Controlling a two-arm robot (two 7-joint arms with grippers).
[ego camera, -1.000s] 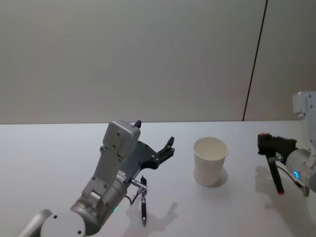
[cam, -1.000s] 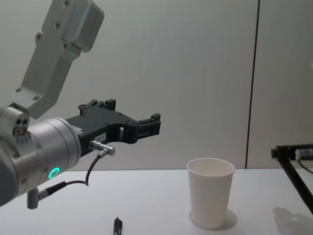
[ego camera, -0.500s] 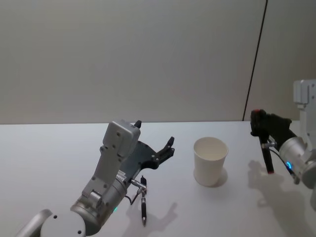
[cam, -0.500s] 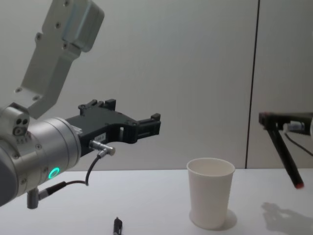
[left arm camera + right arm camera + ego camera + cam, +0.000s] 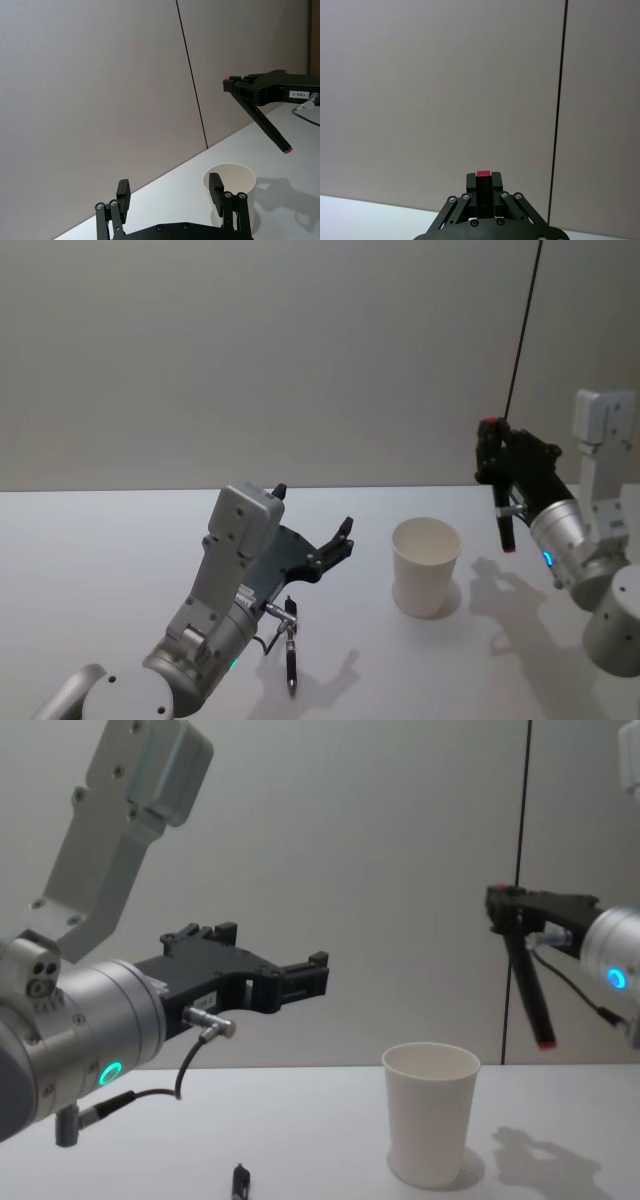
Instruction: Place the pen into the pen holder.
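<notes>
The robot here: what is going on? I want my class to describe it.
The right gripper is shut on a black pen with a red tip, holding it in the air, tip down, to the right of the white paper cup. The pen is not yet in the cup. The left gripper hovers open to the left of the cup, idle, and a second pen lies on the table near it.
</notes>
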